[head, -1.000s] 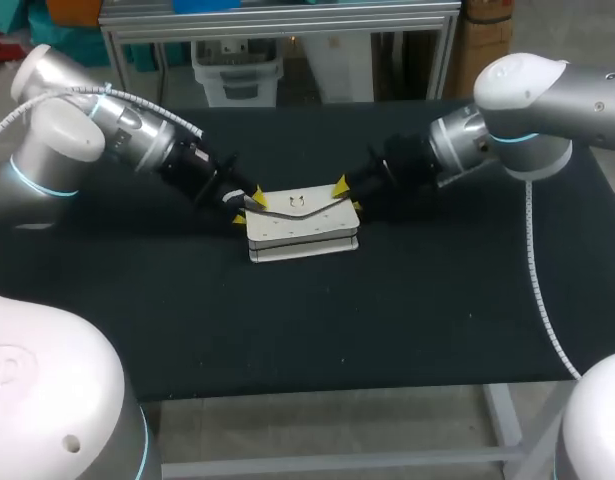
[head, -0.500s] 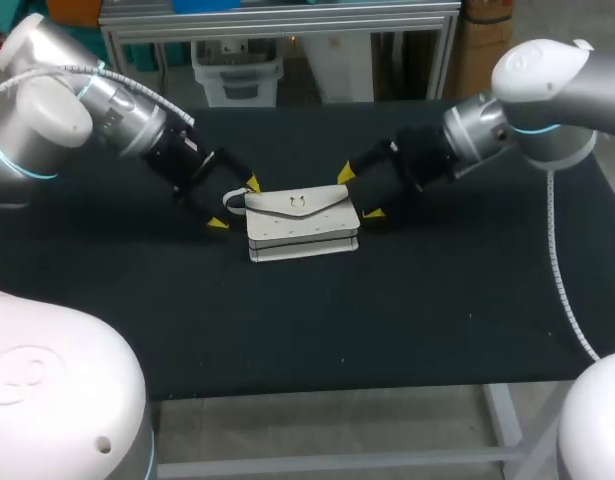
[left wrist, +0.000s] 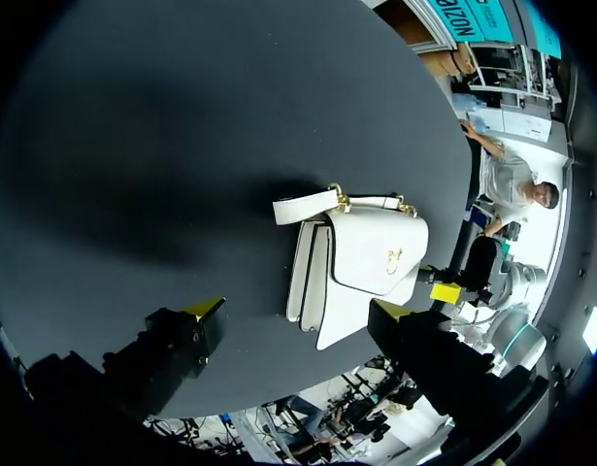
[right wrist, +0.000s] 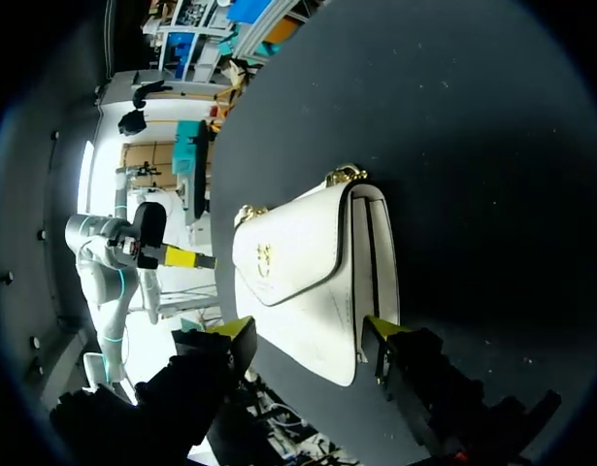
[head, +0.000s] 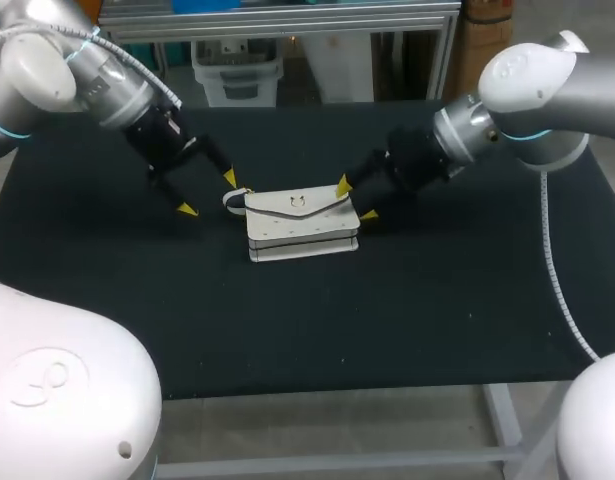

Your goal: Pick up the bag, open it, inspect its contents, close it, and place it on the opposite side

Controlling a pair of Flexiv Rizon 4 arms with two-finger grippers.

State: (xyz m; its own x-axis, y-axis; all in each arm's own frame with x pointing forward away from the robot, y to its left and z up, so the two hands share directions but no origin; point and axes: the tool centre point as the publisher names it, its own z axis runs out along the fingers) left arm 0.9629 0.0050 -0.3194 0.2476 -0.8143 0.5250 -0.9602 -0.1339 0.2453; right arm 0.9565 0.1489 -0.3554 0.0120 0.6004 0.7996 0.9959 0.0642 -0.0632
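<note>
A white handbag (head: 302, 222) with a gold clasp lies flat and closed on the black table (head: 317, 320), its short strap (head: 233, 198) at its left end. My left gripper (head: 209, 193) is open and empty, a short way left of the strap and clear of it. From the left wrist, the bag (left wrist: 361, 257) lies ahead of the wide-spread left gripper (left wrist: 300, 309). My right gripper (head: 355, 200) is open at the bag's right end. In the right wrist view that end of the bag (right wrist: 308, 277) sits between the fingers of the right gripper (right wrist: 308, 328).
The black cloth (head: 107, 290) spreads wide on all sides of the bag, with nothing else on it. Both arms come in low over the table's back half.
Both grippers let go of the bag's ends and opened. My left arm drew back to the left, away from the strap. The right fingers have since narrowed a little.
</note>
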